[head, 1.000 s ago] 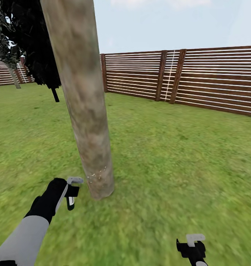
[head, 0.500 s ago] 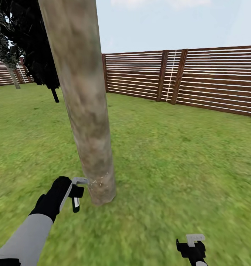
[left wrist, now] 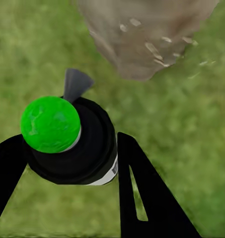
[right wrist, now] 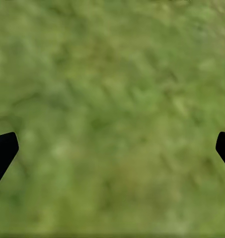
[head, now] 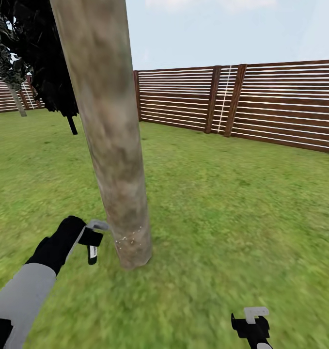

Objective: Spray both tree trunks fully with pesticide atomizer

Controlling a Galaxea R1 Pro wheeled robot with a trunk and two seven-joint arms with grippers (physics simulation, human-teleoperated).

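- Your left gripper (head: 92, 241) is clamped on the black pesticide atomizer with the round green top (left wrist: 67, 141), one black finger (left wrist: 142, 193) on each side of its body in the left wrist view.
- In the head view you're holding the atomizer low, just beside the base of the thick, mottled grey-brown tree trunk (head: 111, 131), on the trunk's left.
- The atomizer's small grey nozzle (left wrist: 75, 84) points toward the trunk's foot, and pale specks (head: 129, 238) dot the bark down there.
- The trunk stands on the blurry green grass floor (head: 232, 208), leaning slightly as it rises out of frame.
- Your right gripper (head: 254, 325) hangs low over bare grass at the bottom right, well apart from the trunk; its two black fingertips (right wrist: 3, 151) sit wide apart at the edges of the right wrist view, released, nothing between them.
- Behind, the brown horizontal-slat wooden fence (head: 261, 104) runs along the lawn, and a dark leafy tree (head: 38, 58) stands at far left.
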